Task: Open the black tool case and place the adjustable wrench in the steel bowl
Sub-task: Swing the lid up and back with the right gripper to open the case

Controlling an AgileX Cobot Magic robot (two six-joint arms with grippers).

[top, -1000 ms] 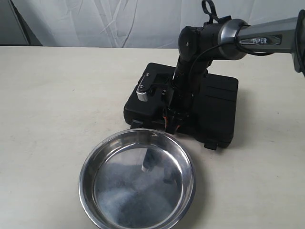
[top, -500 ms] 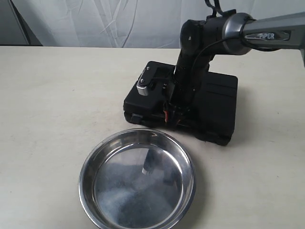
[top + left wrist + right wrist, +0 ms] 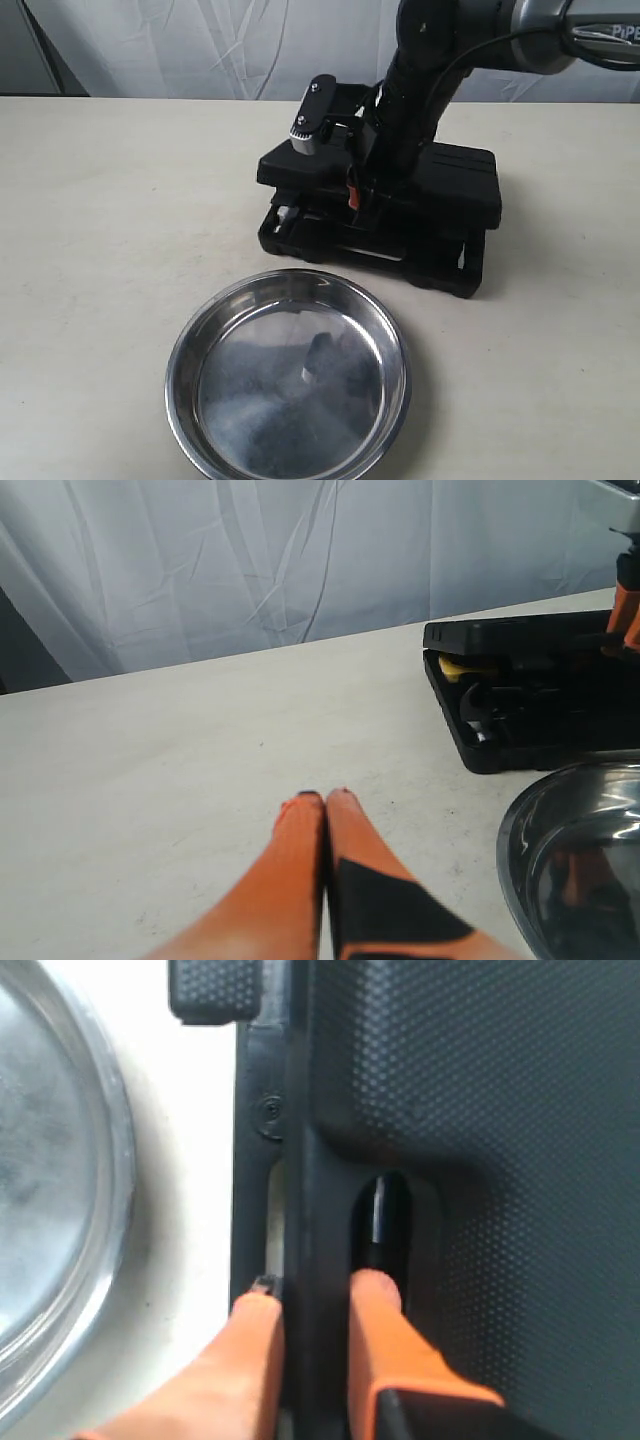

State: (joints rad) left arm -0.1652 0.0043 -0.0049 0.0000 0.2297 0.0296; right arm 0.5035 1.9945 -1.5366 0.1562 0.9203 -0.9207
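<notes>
1 case point(image 3: 385, 225), 1 bowl point(image 3: 172, 372), 2 grippers. The right gripper point(image 3: 315, 1305) is clamping the front edge of the case lid point(image 3: 440, 185): fingers are sitting nearly together with only the lid's handle bar between them, one finger point(image 3: 375, 1305) is reaching into the handle recess, and the other point(image 3: 258, 1325) is sitting outside the edge. In the exterior view this gripper point(image 3: 356, 195) is holding the lid part-way up, front edge raised off the base, with a gap showing along the front and one side. The bowl point(image 3: 60, 1160) is sitting just past the right gripper's outer finger, apart from the case, with a strip of table point(image 3: 195, 1140) between them; it is holding nothing. 1 latch point(image 3: 215, 990) is showing at the case edge beyond the fingertips. The left gripper point(image 3: 322, 802) is sitting fully closed and empty, pads touching, well above the table point(image 3: 180, 770). The case point(image 3: 530, 735) is lying ahead of it and off to one side, well apart; the bowl point(image 3: 512, 832) is lying nearer on the same side. Through the lid gap 1 yellow item point(image 3: 455, 667) and 1 dark tool point(image 3: 482, 715) with a metal glint are showing. I cannot tell which, if either, is the wrench, so I'm not locating it.
</notes>
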